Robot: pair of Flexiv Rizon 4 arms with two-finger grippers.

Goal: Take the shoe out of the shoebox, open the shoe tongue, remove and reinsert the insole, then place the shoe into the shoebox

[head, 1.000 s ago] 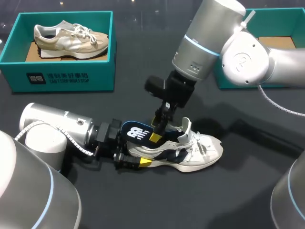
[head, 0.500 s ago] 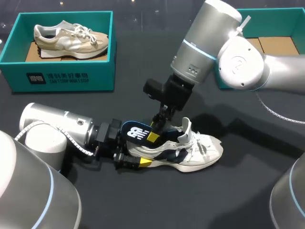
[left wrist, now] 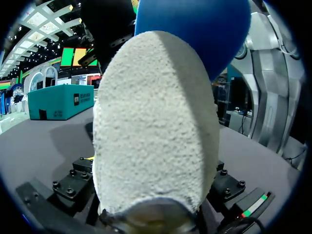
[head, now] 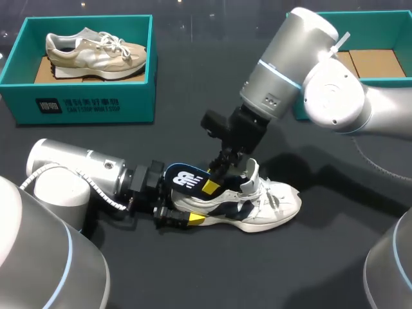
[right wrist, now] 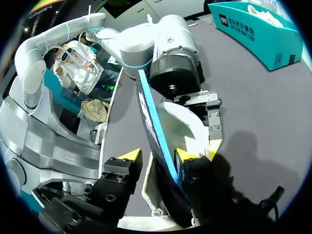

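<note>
Your left gripper [head: 190, 207] is clenched on the heel of the shoe [head: 257, 206]. One yellow-tipped finger [head: 196, 219] presses the near side of the heel. In the left wrist view the dark finger blocks sit on both sides of the fuzzy white heel. The shoe stands upright on the dark table [head: 322, 270], with its toe pointing away from those fingers.

Your right gripper [right wrist: 158, 156] hangs over the shoe's opening with its fingers spread apart. The blue insole [right wrist: 148, 112] runs on edge between them. It lies against one finger and a clear gap separates it from the other, so it is not pinched. Its lower end drops into the shoe below your right fingers. Its upper end rises past the heel, above your left fingers. The white tongue [head: 251, 172] stands up just ahead of the right fingers.

The teal shoebox [head: 380, 19] with a brown cardboard floor sits well beyond your right fingers, partly hidden by that arm. A second teal box [head: 84, 103] holding a beige shoe [head: 93, 50] stands well apart from your left fingers.
</note>
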